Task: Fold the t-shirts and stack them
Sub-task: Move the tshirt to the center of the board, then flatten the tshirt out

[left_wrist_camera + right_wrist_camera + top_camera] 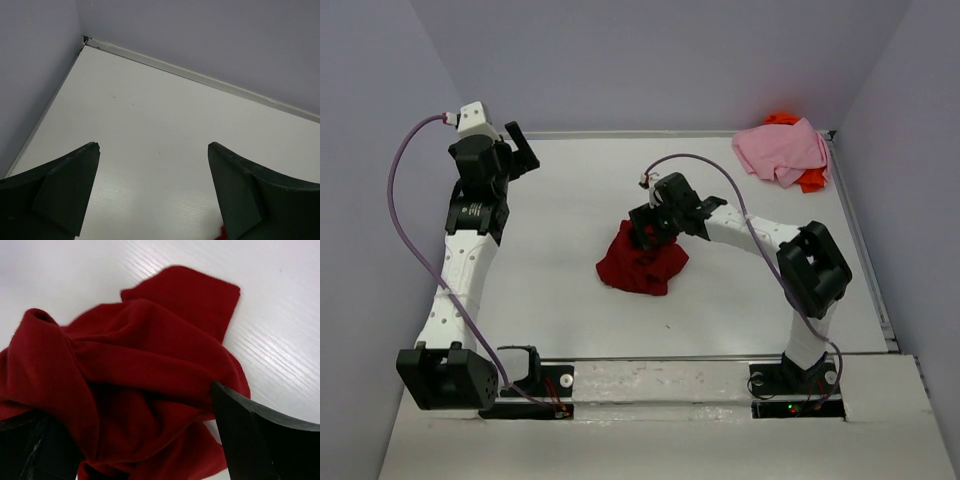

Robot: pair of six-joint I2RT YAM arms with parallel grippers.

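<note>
The dark red t-shirt lies crumpled near the middle of the table. The right gripper sits at the shirt's 12 o'clock edge, its jaws spread wide with bunched cloth heaped between them. Toward 10 o'clock the left gripper hangs above bare tabletop, jaws wide apart with nothing between them. In the far 1 o'clock corner the pink t-shirt lies on top of the orange t-shirt.

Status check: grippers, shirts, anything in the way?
Left gripper open, empty, far left. Right gripper open, straddling crumpled dark red t-shirt mid-table. Pink t-shirt over orange t-shirt, far right corner. Nothing blocking.
</note>
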